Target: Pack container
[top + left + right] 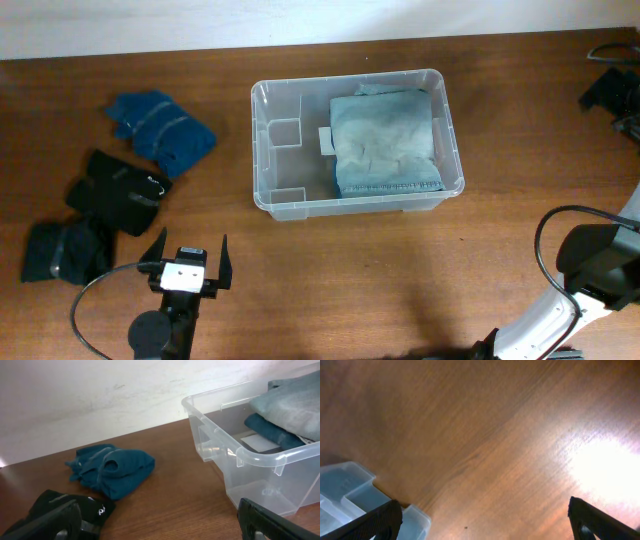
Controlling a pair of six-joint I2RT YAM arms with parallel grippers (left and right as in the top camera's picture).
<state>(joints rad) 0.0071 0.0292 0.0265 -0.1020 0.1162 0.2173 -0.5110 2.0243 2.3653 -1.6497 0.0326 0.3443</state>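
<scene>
Container point(262, 150): clear plastic bin, upright at mid-desk point(400, 270), towards the far edge, open at the top.
Contents: folded grey-blue cloth point(385, 140) filling the right part; left part bare, white label point(326, 140) showing on the base.
Left of the container: blue cloth point(160, 128) loosely bunched, well apart from the bin; black cloths point(120, 190) nearer the front left corner.
Left tool point(193, 236): spread wide, pinching nothing, near the front edge just beside the black cloths.
Right tool point(484, 510): spread wide and empty, over bare desk, a corner of the bin at the edge of its wrist view.
Handling, judged: likely light and fairly stiff, thin walls apt to flex; smooth plastic, probably slippery under hard fingers.
Where to hold, judged: over the rolled rim, one finger inside and one outside, on a long side for balance; flat wall alone a poor grip.
Stage, judged: partly packed; room on the left side for the loose cloths.
Risk, judged: bin sliding on the desk if nudged during a drop.
</scene>
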